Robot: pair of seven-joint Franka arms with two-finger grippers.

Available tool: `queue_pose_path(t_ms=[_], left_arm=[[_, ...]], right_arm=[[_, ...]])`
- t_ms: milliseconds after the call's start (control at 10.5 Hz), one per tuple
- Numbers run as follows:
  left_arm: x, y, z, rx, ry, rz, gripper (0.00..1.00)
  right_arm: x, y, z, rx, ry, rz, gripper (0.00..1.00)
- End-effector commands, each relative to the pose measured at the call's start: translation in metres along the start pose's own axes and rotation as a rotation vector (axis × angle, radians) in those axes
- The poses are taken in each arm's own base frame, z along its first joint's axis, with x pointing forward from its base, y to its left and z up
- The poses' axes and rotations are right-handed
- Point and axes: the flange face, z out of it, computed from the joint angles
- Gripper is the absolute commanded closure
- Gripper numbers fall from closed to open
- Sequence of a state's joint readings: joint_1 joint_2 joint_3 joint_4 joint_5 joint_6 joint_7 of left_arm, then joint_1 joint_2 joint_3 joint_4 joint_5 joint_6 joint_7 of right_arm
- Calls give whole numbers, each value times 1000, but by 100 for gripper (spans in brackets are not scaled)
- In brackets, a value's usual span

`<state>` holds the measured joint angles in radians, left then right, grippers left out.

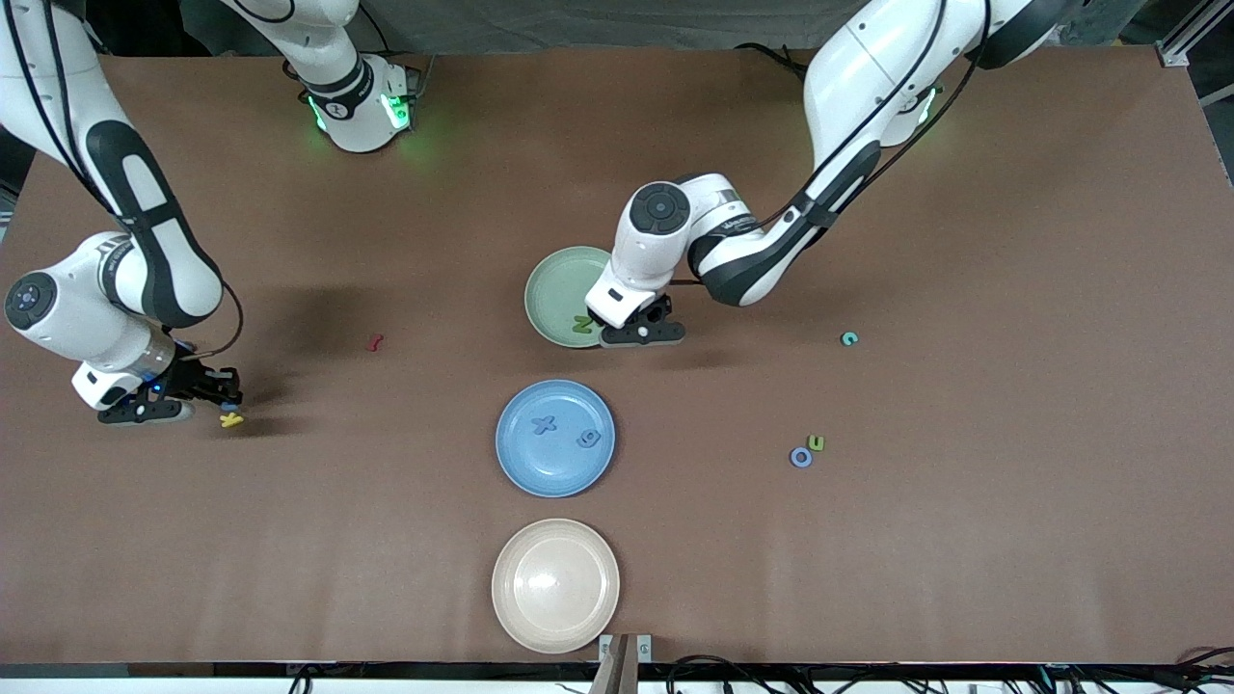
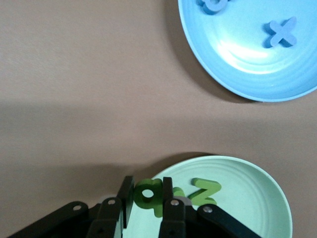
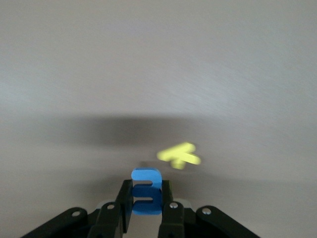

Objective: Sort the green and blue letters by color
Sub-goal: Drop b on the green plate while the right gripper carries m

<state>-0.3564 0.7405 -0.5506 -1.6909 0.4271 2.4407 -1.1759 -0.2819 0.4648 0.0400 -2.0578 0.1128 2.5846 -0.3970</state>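
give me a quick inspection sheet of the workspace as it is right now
surface: brown table, no spills seen
job's things: green letter in the left gripper's grip over the green plate, another green letter lying in it; two blue letters on the blue plate; blue letter in the right gripper's grip; blue ring letter, green letter and teal letter loose toward the left arm's end
clutter: yellow letter, dark red letter, beige plate
grippers: left gripper shut on a letter; right gripper shut on a letter, low by the yellow letter
cables: black cables along the table's near edge
surroundings: grey cloth behind the table's far edge, metal frame parts at the far right corner
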Motion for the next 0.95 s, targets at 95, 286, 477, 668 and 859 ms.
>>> queue_pose_path(t_ms=[95,286,477,668,859], left_arm=[[6,24,1,-34,-7,-59,100],[-11,35,3,-37,-25,-79,100],[-26,44,6,-36,-32,-86,81],[-41,55,2,-38,-28,-121,1],[-24,47,-7,-41,0,-128,0]], right_arm=[[44,-109,-43,32,54,183,100],[63,-177,-52,88,80,266,100],[77,-238,-61,159,97,283,100],[89,-303,-55,186,104,209,100],[93,-362,-45,192,112,132,100]])
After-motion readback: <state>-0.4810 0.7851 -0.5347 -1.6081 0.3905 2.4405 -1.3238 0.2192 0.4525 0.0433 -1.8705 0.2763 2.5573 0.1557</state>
